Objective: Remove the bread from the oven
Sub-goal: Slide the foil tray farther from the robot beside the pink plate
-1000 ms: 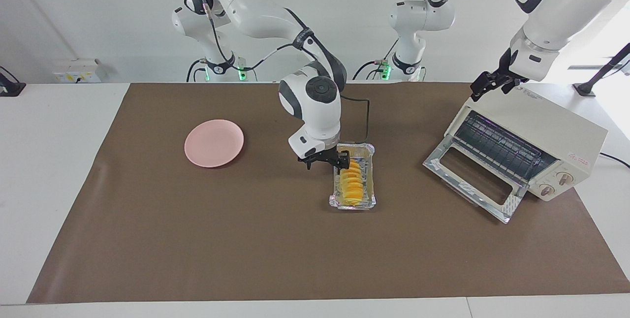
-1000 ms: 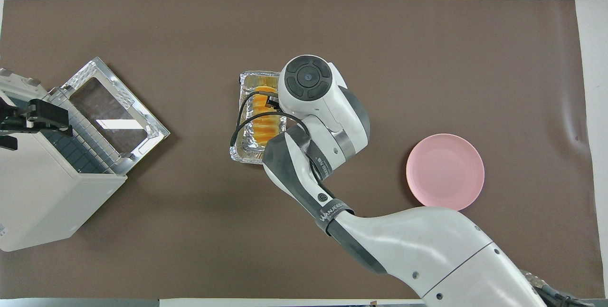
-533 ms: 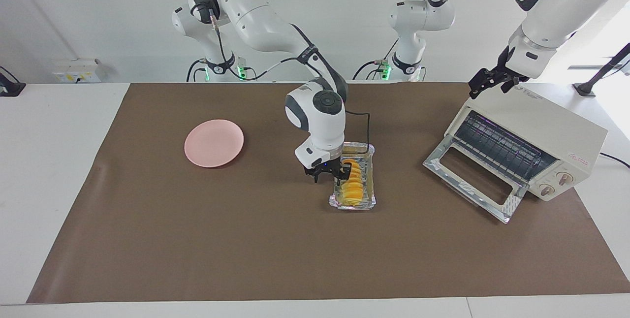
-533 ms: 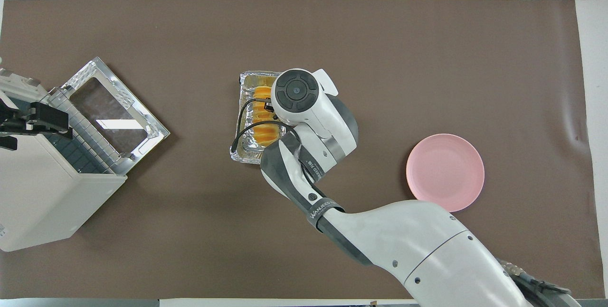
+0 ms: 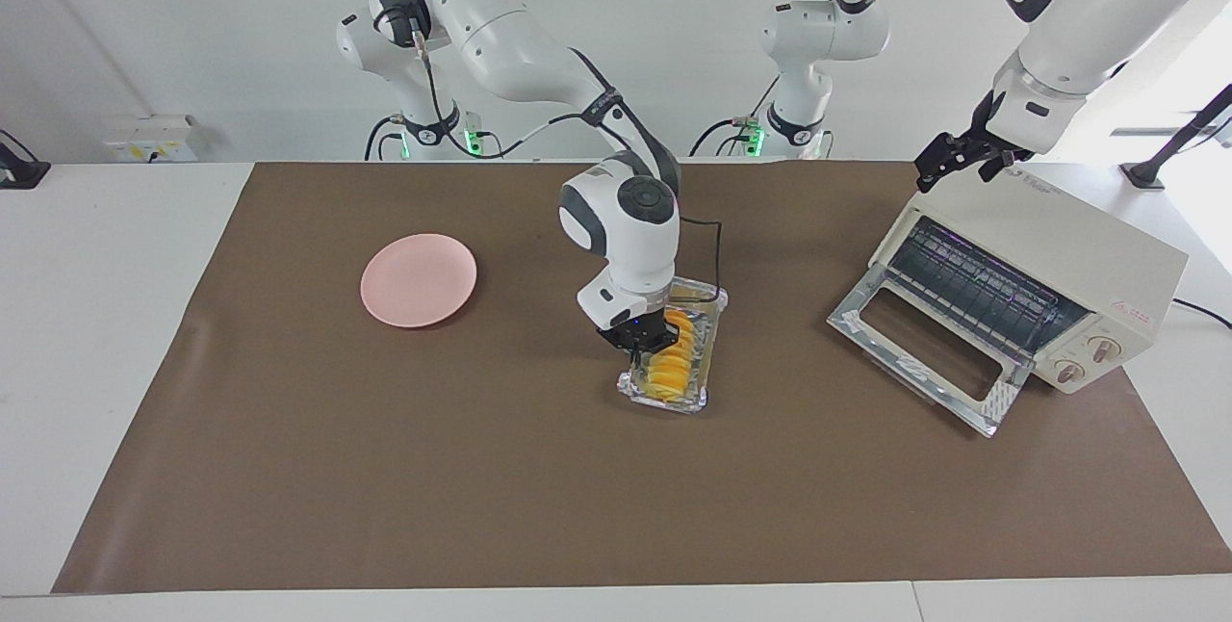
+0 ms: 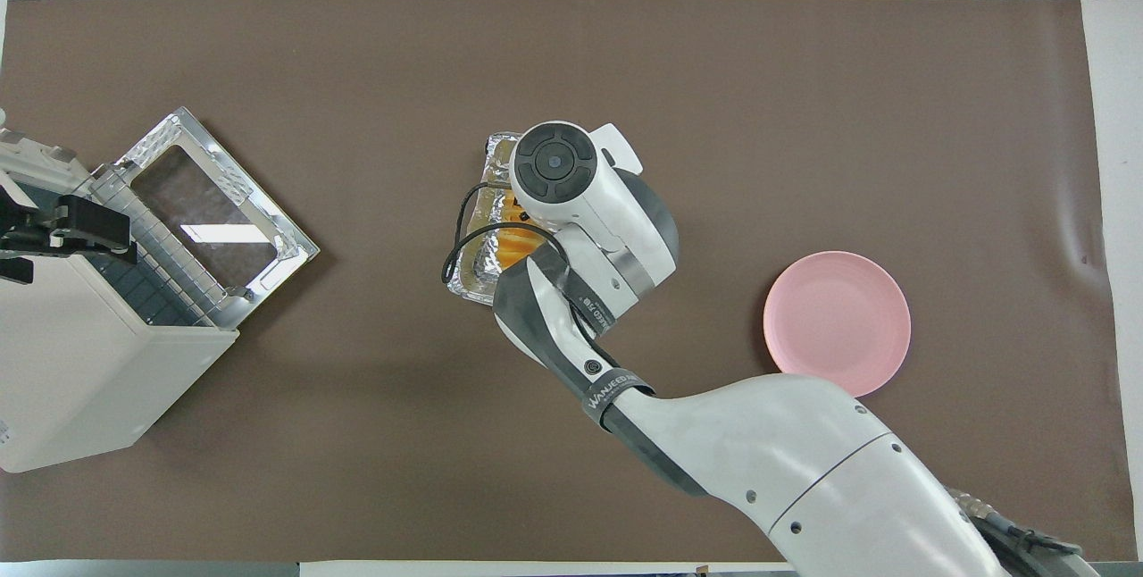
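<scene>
Inside foil tray point(image 5: 700, 381), ridged yellow-orange bread point(image 5: 669, 374).

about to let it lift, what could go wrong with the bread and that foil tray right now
1. The right pincer is shut on the foil tray's rim while the bread sits in the tray, which lies askew on the mat; the tray may drag or lift too.
2. The grip looks to be on one long side of the tray, so it may droop or slip.
3. The left pincer waits over the open oven.
</scene>
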Controlling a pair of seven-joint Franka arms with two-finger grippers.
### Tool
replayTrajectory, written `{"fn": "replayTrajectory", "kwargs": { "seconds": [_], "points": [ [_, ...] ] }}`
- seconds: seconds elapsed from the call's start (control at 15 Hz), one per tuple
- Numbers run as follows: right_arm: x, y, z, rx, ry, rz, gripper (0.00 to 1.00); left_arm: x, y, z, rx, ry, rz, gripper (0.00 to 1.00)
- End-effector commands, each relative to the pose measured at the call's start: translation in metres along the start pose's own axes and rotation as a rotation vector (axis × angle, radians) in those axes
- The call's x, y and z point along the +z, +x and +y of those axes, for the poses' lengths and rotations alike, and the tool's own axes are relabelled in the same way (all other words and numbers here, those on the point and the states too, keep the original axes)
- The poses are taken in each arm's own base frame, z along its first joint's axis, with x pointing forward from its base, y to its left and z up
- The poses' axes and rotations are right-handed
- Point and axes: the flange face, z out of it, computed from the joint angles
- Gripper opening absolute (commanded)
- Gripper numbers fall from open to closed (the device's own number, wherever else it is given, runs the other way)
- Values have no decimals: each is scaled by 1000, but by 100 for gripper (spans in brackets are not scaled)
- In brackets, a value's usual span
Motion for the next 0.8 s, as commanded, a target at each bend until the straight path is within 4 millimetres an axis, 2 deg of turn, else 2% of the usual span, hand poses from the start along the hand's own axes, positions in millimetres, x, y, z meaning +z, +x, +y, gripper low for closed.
{"fn": "replayTrajectory", "kwargs": {
  "seconds": [0.0,0.13,0.2,0.4,0.53,0.73],
  "points": [
    [-45,41,36,-18,13,-62,0,-2,-8,-5,1,-12,-7,100],
    [-67,82,81,-71,35,-114,0,-2,-8,-5,1,-12,-7,100],
    [-70,100,107,-97,32,-123,0,-2,-8,-4,3,-12,-7,100],
    [-63,152,185,-179,41,-96,0,-2,-8,-5,1,-12,-7,100],
    [-51,182,240,-234,50,-69,0,-2,-8,-5,1,-12,-7,100],
    [-11,213,299,-263,39,-31,0,-2,-8,-4,3,-12,-7,100]
  ]
}}
